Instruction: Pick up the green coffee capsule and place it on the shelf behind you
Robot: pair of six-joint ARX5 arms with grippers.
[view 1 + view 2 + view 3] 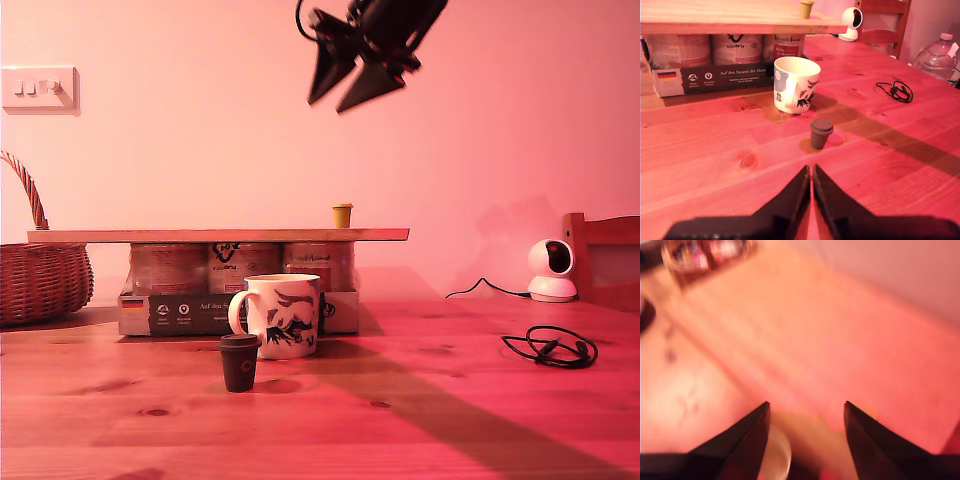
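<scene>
The knotty wooden bench [450, 420] is carrying everything. The shelf [200, 235], a long pale plank, is lying flat across a shrink-wrapped pack of cans [180, 312]. A printed mug [285, 315] is standing in front of the pack, and a dark capsule [239, 362] is sitting just in front of the mug.

The green coffee capsule [342, 214] is standing upright on the shelf, long axis vertical and wide rim up, towards the plank's end on the exterior view's right. So the placing is looking done, as far as I can judge.

My second claw [806, 407] is hanging released, with its jaws spread wide and nothing between them. Its view is badly blurred, showing a pale plank-like surface beneath. A pale round shape is showing near one jaw, but I cannot tell what it is. The high claw [327, 105] in the exterior view is also gaping and is most likely this one. The green capsule is sitting almost straight below it and well apart from its tips.

My first claw [811, 172] is clenched on nothing, low over the bench. From it the dark capsule is lying just ahead, the mug is beyond that, and the green capsule is far ahead, up on the shelf.

The relation that matters is vertical: the capsule under the released claw. Any lift away should be going straight up, so the jaws are not clipping the rim.
</scene>
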